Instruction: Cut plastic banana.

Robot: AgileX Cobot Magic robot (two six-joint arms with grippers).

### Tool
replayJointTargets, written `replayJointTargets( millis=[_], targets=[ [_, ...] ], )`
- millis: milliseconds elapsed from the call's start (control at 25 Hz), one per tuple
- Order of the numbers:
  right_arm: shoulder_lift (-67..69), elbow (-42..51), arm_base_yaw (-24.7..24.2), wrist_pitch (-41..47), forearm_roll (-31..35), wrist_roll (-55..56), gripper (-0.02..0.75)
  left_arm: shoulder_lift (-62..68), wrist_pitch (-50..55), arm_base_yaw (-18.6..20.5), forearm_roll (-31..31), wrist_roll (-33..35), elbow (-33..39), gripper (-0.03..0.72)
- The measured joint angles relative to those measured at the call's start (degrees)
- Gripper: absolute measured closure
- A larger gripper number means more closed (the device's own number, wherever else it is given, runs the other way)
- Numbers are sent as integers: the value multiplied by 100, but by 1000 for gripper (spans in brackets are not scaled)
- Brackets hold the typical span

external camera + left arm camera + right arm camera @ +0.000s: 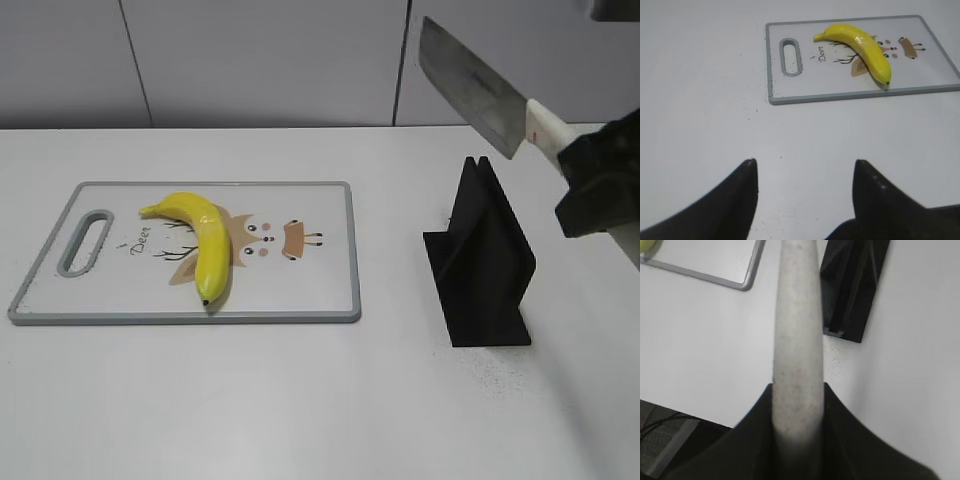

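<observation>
Broadly, the white desk (300,400) is offering plenty of bare room in front of and to the left of the cutting board (330,300), which is lying flat with its grey rim as the only raised edge on that side. Standing between the board and the right arm, the black knife stand (485,265) is the place for the cleaver. The right pincer (796,425) is gripping the pale handle of the cleaver (470,85), holding the blade high above the stand. A good approach, I judge, is lowering it squarely into the stand, with the plastic banana (205,245) resting on the board's middle-left. The left pincer (805,172) is hovering spread wide and empty near the board's handle end.
</observation>
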Motion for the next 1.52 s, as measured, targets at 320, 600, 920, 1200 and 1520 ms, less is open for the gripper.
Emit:
replayJointTargets(
  millis=[320, 600, 920, 1200, 1520],
  targets=[
    [-505, 746, 0, -311, -318, 732, 576, -38, -412, 0, -11, -5, 362, 99],
    [-556, 1239, 0, -762, -389, 1139, 576, -38, -781, 0, -5, -16, 499, 99],
    [-556, 1490, 0, -1424, -885, 1738, 576, -38, -798, 0, -5, -21, 516, 99],
    [-150, 1496, 0, -1868, -919, 1769, 576, -38, -805, 0, -5, -21, 516, 101],
    [813, 1496, 0, -2064, -935, 1774, 576, -38, -805, 0, -5, -21, 516, 110]
  ],
)
